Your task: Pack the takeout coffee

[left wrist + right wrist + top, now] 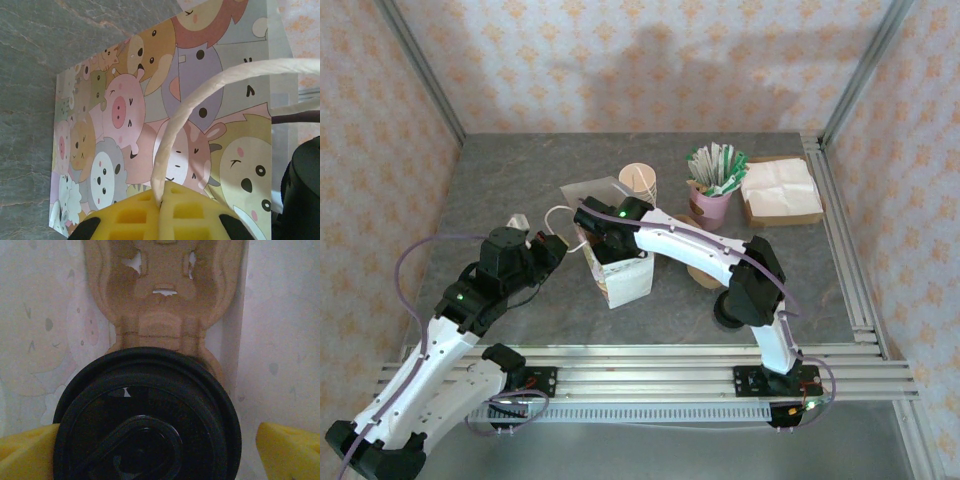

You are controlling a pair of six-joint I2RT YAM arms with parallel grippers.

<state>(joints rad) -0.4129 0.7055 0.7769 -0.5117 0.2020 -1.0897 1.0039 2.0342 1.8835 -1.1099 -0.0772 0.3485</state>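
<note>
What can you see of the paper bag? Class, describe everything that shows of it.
The paper bag stands upright on the grey table with its top open. It looks like white paper, and one side is printed with pastel cartoon animals. A twisted white paper handle is pinched in the shut left tool. The open right tool reaches in from above. A brown pulp carrier and the black-lidded takeout coffee sit inside.
</note>
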